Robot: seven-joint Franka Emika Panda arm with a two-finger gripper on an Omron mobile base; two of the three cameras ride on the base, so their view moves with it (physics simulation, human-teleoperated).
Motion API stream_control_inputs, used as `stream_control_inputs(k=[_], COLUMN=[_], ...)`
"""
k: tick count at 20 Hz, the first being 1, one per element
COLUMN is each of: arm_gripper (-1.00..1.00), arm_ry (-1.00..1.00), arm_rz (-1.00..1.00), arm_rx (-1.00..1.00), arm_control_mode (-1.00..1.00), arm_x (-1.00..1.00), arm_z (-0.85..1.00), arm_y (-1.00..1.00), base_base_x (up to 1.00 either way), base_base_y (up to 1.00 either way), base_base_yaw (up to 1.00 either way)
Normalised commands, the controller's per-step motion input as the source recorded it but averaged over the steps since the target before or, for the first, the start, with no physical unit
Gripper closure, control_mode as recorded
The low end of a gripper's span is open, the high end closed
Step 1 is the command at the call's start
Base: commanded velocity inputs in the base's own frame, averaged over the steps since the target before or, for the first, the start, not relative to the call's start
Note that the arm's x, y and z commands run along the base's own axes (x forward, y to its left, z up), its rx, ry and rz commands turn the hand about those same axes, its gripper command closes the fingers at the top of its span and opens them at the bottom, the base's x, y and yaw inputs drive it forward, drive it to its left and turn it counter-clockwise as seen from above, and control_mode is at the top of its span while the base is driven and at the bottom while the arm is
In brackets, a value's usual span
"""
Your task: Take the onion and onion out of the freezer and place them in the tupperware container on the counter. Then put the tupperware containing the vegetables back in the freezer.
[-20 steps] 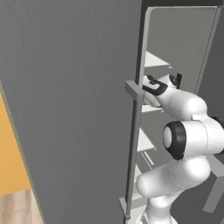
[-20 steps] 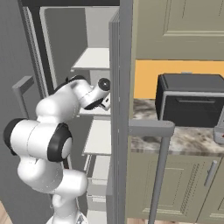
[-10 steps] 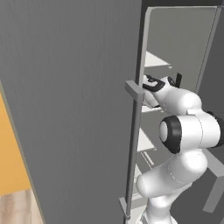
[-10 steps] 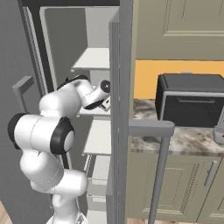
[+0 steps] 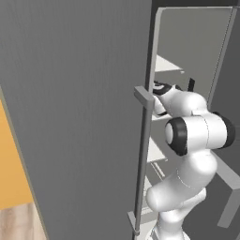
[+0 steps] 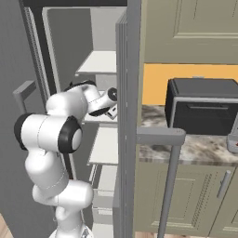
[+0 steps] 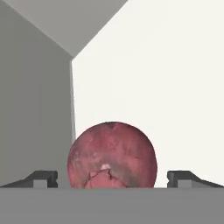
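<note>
A dull pinkish-red onion [image 7: 112, 155] sits on a white shelf [image 7: 166, 65] inside the freezer [image 6: 69, 46], close to its grey side wall. My gripper [image 7: 114, 178] is open, and its two dark fingertips [image 7: 43, 178] stand one on each side of the onion with a gap to each. In the base views the white arm reaches into the freezer at mid-shelf height; the hand [image 6: 109, 100] is partly hidden behind the door edge. On the counter [image 6: 195, 146] a low grey box, likely the tupperware container [image 6: 233, 142], is cut off by the right edge.
The freezer's big dark door [image 5: 70, 117] with its long bar handle [image 5: 142, 159] stands open on the left of the arm. A second door edge with a handle [image 6: 172, 186] stands on the right. A black toaster oven [image 6: 202, 104] sits on the counter above beige cabinets.
The arm's elbow has risen and swung closer to the freezer opening while the hand stays at the same shelf. The gripper has stayed open.
</note>
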Motion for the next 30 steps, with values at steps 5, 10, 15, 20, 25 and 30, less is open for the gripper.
stream_control_inputs(k=[5, 10, 15, 20, 25, 30], arm_gripper=[-1.00, 1.00, 1.00, 1.00, 1.00, 1.00], arm_ry=[0.00, 0.00, 0.00, -0.04, -0.11, -0.11], arm_rz=[0.00, 0.00, 0.00, 0.00, -0.05, -0.09], arm_rx=[0.02, 0.01, 0.00, 0.00, 0.00, 0.00], arm_control_mode=[-1.00, -1.00, -1.00, -1.00, -1.00, -1.00], arm_x=[0.26, 0.19, 0.02, -0.49, -0.86, -0.65], arm_z=[-0.19, -0.18, -0.12, 0.00, 0.05, 0.45], arm_y=[0.06, 0.13, 0.10, 0.00, -0.01, -0.01], base_base_x=[0.00, 0.00, 0.00, 0.00, 0.00, 0.00], base_base_y=[0.00, 0.00, 0.00, 0.00, 0.00, 0.00], base_base_yaw=[0.00, 0.00, 0.00, 0.00, 0.00, 0.00])
